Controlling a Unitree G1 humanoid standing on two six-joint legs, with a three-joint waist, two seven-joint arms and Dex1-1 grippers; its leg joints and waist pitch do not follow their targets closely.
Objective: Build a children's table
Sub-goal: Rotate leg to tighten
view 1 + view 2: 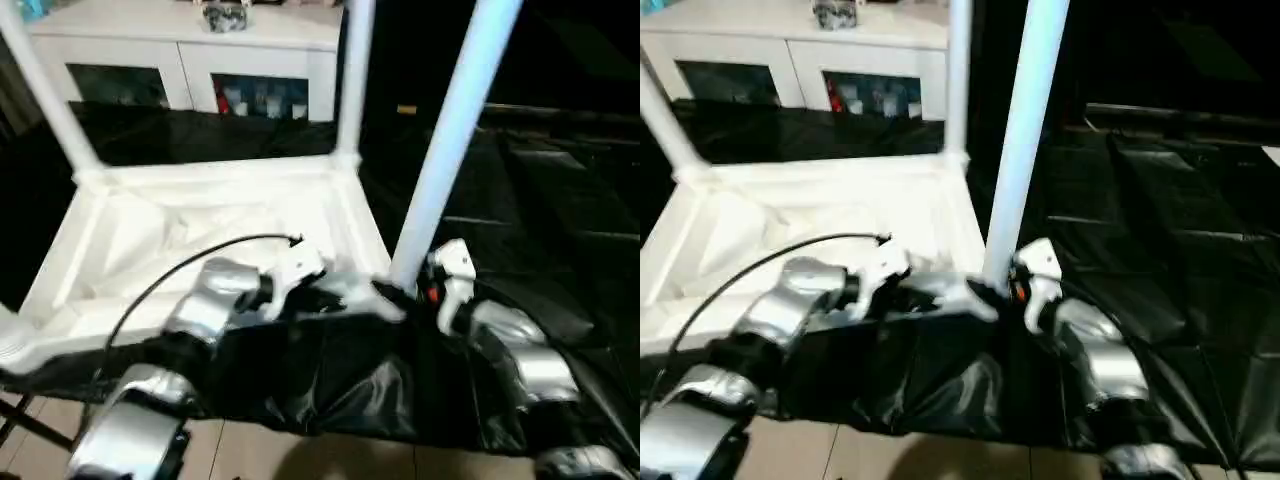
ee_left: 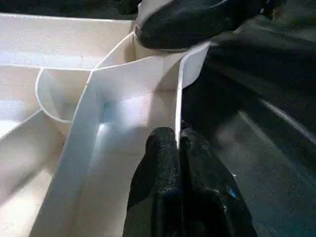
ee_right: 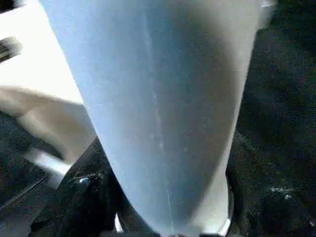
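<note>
Counter: black-sheeted, spanning my frame. White cabinet: glass-doored, top left. Children's table: upturned, left of centre, legs rising. Near-corner leg: my right gripper has its jaws spread around it. Left gripper: jaws pinched on the table's rim.

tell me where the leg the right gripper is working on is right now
In the left eye view the leg stands upright at the near right corner of the upturned tabletop, its base between the right gripper and left gripper.
</note>
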